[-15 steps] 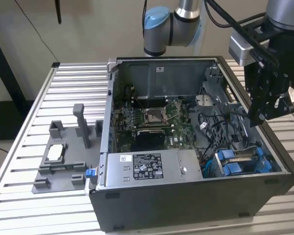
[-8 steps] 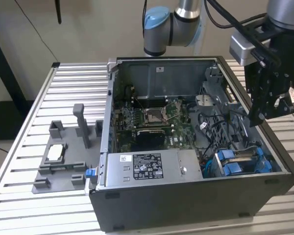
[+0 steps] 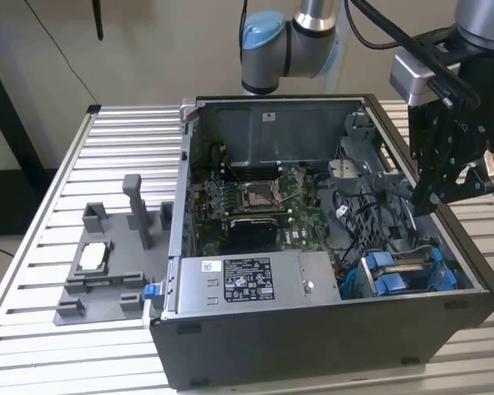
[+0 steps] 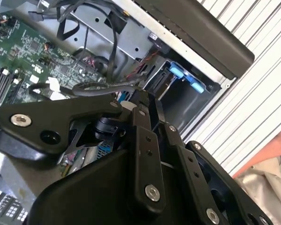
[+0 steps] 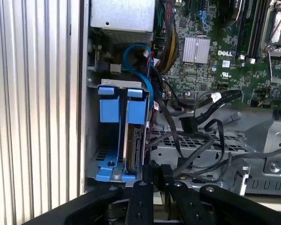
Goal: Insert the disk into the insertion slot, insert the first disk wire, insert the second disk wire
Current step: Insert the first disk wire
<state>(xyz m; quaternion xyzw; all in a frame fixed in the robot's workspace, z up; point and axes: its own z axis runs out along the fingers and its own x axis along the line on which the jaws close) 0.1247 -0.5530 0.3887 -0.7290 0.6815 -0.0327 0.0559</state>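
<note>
Disk (image 5: 133, 140) looked seated in slot (image 3: 405, 265) below gripper (image 5: 158, 171); I judged the first-wire step underway, needing precise plug lineup. Grip state: nearly closed; whether on anything, I couldn't tell.

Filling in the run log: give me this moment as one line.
disk: seated in insertion slot | hand: poised by the disk, contact unclear | black cables: lying beside the slot, connection unclear

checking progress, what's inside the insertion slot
The disk, in its blue carrier, sits edge-on inside the insertion slot; only its edge shows, label and connectors are covered.
</note>
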